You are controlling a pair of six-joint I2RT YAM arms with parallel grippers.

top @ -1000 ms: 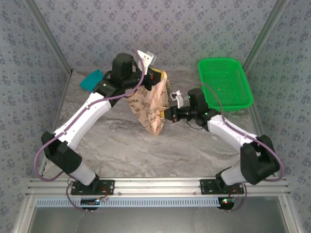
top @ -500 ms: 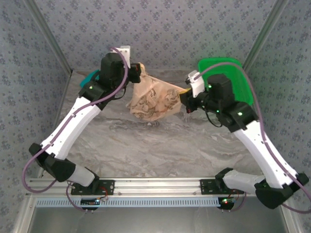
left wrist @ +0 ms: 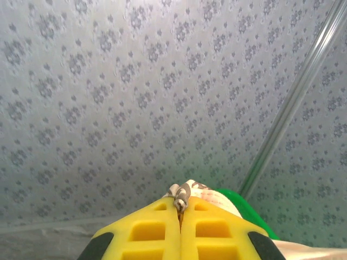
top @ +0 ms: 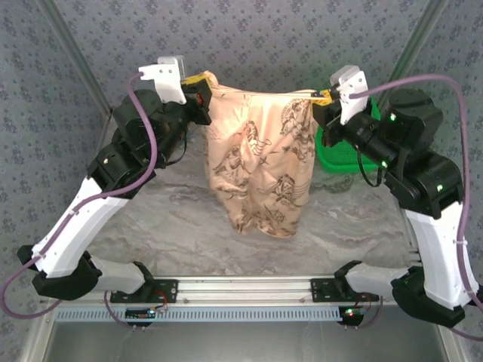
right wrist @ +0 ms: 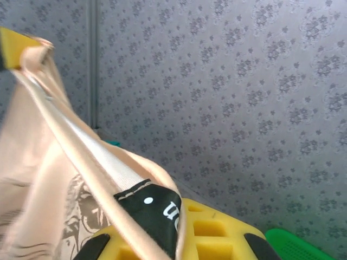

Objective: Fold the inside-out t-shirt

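The inside-out t-shirt [top: 263, 162], peach-beige with dark brown prints, hangs in the air between both arms, its lower end near the table. My left gripper [top: 204, 84] is shut on its upper left corner; in the left wrist view a small bunch of the t-shirt [left wrist: 187, 192] sticks out between the closed yellow fingers [left wrist: 157, 230]. My right gripper [top: 323, 98] is shut on the upper right corner. In the right wrist view the t-shirt's hem [right wrist: 81, 157] stretches away to the left, and its small dark label [right wrist: 154, 211] lies over the yellow fingers [right wrist: 217, 233].
A green basket [top: 339, 154] stands at the back right, partly behind the right arm and beside the hanging cloth. The grey marbled table [top: 181, 226] spreads below. Patterned walls close in the back and sides.
Both grippers have risen and moved apart, the left to the left and the right to the right. The t-shirt went from a bunched lump to a stretched, hanging sheet.
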